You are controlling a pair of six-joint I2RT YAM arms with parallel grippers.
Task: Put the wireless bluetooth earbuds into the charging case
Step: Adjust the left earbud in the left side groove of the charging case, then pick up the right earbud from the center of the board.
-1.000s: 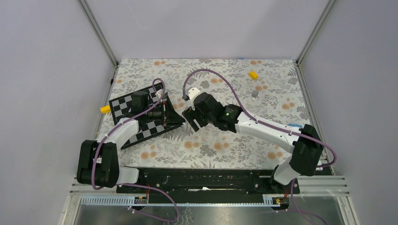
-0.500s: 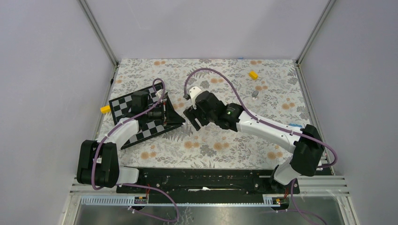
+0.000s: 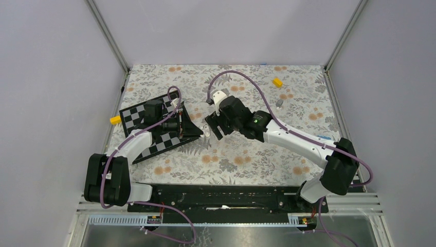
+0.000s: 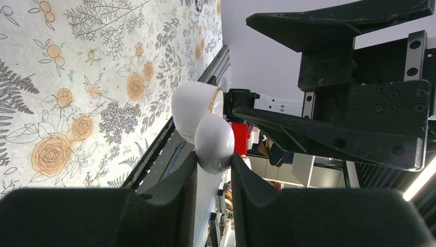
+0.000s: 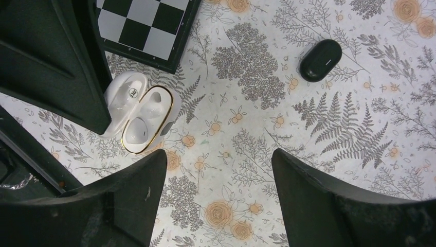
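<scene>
The white charging case (image 4: pixel 213 141) is open, its gold-rimmed half (image 5: pixel 147 119) facing up. My left gripper (image 4: pixel 213 157) is shut on the case and holds it well above the floral mat, next to the checkerboard's corner. In the top view the case (image 3: pixel 206 131) shows at the left gripper's (image 3: pixel 200 130) fingertips. My right gripper (image 5: pixel 218 206) is open and empty, hovering above the mat just right of the case, as the top view (image 3: pixel 216 126) also shows. A black oval object (image 5: pixel 320 60) lies on the mat further right. I cannot tell whether earbuds sit in the case.
A black-and-white checkerboard (image 3: pixel 149 146) lies under the left arm. Yellow blocks sit at the far right (image 3: pixel 277 82) and at the board's left edge (image 3: pixel 115 120). A small grey item (image 3: pixel 279 103) lies on the mat. Walls enclose the table on three sides.
My right gripper has shifted slightly to the right, uncovering the white case at the left fingertips. The left arm has not moved.
</scene>
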